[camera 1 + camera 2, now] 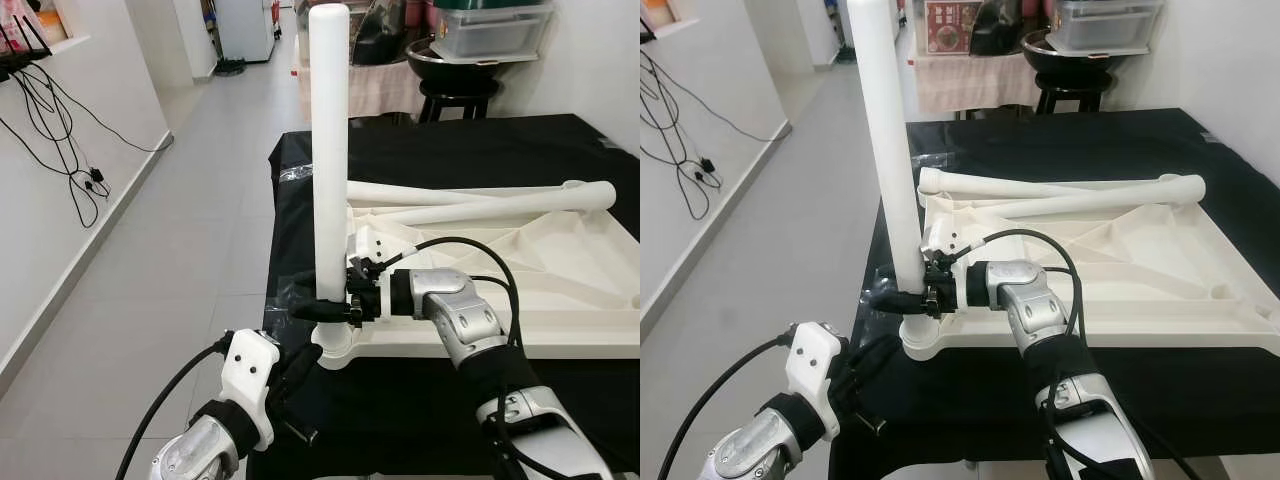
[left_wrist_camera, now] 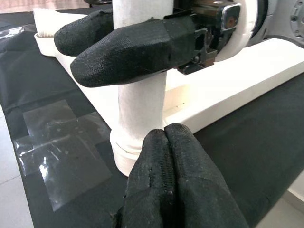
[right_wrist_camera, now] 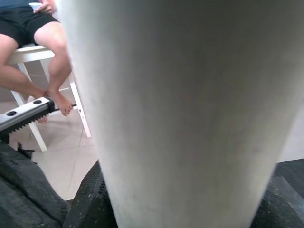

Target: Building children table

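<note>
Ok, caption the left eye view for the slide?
Right claw grips upright white table leg at upturned tabletop's corner socket.

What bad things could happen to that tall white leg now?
The leg stands tall in the corner socket with the right gripper clamped low on it, so it might lean or pop out. That corner of the tabletop sits near the black table's edge, so a push might slide it off.

Head pair looking forward and down over the black desk (image 1: 560, 140), both sharing the upright white leg (image 1: 329, 150). Left wrist view facing that leg's base from close by, low over the desk. Right wrist view pressing almost against the leg.
</note>
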Robot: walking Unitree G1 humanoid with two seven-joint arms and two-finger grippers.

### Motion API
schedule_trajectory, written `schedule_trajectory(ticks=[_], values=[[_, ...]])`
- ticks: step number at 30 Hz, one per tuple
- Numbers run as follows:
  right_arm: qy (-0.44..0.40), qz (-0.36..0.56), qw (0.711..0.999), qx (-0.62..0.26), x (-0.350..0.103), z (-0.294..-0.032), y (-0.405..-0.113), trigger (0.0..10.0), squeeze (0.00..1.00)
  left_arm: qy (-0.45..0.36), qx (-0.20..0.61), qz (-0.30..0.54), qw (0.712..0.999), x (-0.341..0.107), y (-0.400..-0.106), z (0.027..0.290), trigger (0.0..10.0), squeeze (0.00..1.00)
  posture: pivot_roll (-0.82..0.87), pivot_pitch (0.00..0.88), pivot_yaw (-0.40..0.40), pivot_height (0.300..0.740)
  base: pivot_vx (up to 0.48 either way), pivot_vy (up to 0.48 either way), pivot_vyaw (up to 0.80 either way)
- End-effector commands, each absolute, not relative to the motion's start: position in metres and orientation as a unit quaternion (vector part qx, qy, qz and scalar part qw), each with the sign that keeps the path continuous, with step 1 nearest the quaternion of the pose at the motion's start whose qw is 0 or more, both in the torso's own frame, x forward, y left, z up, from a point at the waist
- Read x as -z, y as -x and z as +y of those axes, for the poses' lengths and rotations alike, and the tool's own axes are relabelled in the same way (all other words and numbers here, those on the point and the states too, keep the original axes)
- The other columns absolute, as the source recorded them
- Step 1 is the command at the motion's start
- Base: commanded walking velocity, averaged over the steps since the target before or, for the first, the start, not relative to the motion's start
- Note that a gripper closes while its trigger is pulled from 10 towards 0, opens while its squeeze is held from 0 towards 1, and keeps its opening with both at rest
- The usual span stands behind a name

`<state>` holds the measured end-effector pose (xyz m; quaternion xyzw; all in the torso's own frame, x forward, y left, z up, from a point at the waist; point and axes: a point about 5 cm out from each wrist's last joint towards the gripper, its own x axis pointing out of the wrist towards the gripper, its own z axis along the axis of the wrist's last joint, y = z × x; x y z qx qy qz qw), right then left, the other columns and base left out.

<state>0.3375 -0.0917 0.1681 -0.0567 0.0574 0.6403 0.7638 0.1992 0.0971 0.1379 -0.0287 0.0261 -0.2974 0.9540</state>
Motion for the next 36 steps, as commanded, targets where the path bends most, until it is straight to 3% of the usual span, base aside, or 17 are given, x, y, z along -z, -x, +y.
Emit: schedule_trajectory(ticks=[1,5,7,8,10,13,19,20,22,23,24,25,30,31,32,33,36], values=[[0.054,0.065,0.751,-0.655,-0.166,-0.087,-0.337,0.0,0.0,0.026,0.296,0.033,0.954,-0.137,-0.198,0.097,10.0,0.0,0.03,0.03,0.014,0.74,0.0,0.0,0.0],[0.054,0.067,0.754,-0.651,-0.163,-0.09,-0.336,0.0,0.0,0.027,0.297,0.034,0.954,-0.137,-0.198,0.097,10.0,0.0,0.03,0.03,0.014,0.74,0.0,0.0,0.0],[0.094,0.092,0.796,-0.59,-0.146,-0.097,-0.334,0.0,0.0,0.028,0.298,0.034,0.954,-0.137,-0.197,0.096,10.0,0.0,0.02,0.042,0.007,0.74,0.0,0.0,0.0],[0.094,0.092,0.796,-0.59,-0.146,-0.097,-0.334,0.0,0.0,0.028,0.298,0.034,0.954,-0.137,-0.197,0.096,10.0,0.0,0.02,0.042,0.007,0.74,0.0,0.0,0.0],[0.028,0.094,0.931,-0.351,-0.13,-0.087,-0.324,0.0,0.0,0.03,0.296,0.033,0.954,-0.139,-0.197,0.098,10.0,0.0,0.01,0.076,0.007,0.74,0.0,0.0,0.0],[0.004,0.125,0.948,-0.293,-0.123,-0.072,-0.294,0.0,0.0,0.031,0.295,0.033,0.954,-0.14,-0.197,0.1,10.0,0.0,0.01,0.081,0.014,0.74,0.0,0.0,0.0],[0.075,0.111,0.93,-0.341,-0.124,-0.066,-0.3,0.0,0.0,0.037,0.299,0.04,0.953,-0.137,-0.197,0.1,10.0,0.0,0.02,0.066,0.018,0.74,0.0,0.0,0.0],[0.077,0.112,0.933,-0.332,-0.123,-0.068,-0.305,7.4,0.0,0.038,0.297,0.04,0.953,-0.137,-0.197,0.099,10.0,0.0,0.02,0.066,0.017,0.74,0.0,0.0,0.0],[0.081,0.11,0.936,-0.325,-0.124,-0.069,-0.307,7.4,0.0,0.038,0.296,0.041,0.954,-0.137,-0.196,0.099,10.0,0.0,0.02,0.066,0.016,0.74,0.0,0.0,0.0],[0.071,0.106,0.933,-0.337,-0.126,-0.068,-0.309,10.0,0.0,0.038,0.292,0.04,0.955,-0.137,-0.196,0.099,10.0,0.0,0.03,0.066,0.015,0.74,0.0,0.0,0.0],[0.071,0.106,0.933,-0.337,-0.126,-0.068,-0.309,10.0,0.0,0.038,0.292,0.04,0.955,-0.137,-0.196,0.099,10.0,0.0,0.03,0.066,0.015,0.74,0.0,0.0,0.0],[0.057,0.098,0.927,-0.357,-0.131,-0.064,-0.309,10.0,1.0,0.038,0.288,0.039,0.956,-0.137,-0.196,0.1,10.0,0.0,0.03,0.062,0.011,0.74,0.0,0.0,0.0],[0.03,0.043,0.889,-0.456,-0.156,-0.057,-0.308,10.0,1.0,0.04,0.286,0.039,0.957,-0.137,-0.197,0.098,10.0,0.0,0.03,0.051,0.008,0.74,0.0,0.0,0.0],[0.025,0.035,0.874,-0.484,-0.161,-0.058,-0.31,10.0,0.35,0.04,0.286,0.039,0.956,-0.136,-0.198,0.098,10.0,0.0,0.03,0.047,0.004,0.74,0.0,0.0,0.0],[0.025,0.035,0.874,-0.484,-0.161,-0.058,-0.31,10.0,0.35,0.04,0.286,0.039,0.956,-0.136,-0.198,0.098,10.0,0.0,0.03,0.047,0.004,0.74,0.0,0.0,0.0],[0.024,0.028,0.844,-0.535,-0.167,-0.062,-0.312,10.0,0.0,0.04,0.287,0.039,0.956,-0.136,-0.198,0.097,10.0,0.0,0.03,0.045,0.004,0.74,0.0,0.0,0.0],[0.036,0.026,0.814,-0.579,-0.169,-0.065,-0.314,10.0,0.0,0.04,0.288,0.039,0.956,-0.136,-0.198,0.097,10.0,0.0,0.03,0.037,0.003,0.74,0.0,0.0,0.0]])
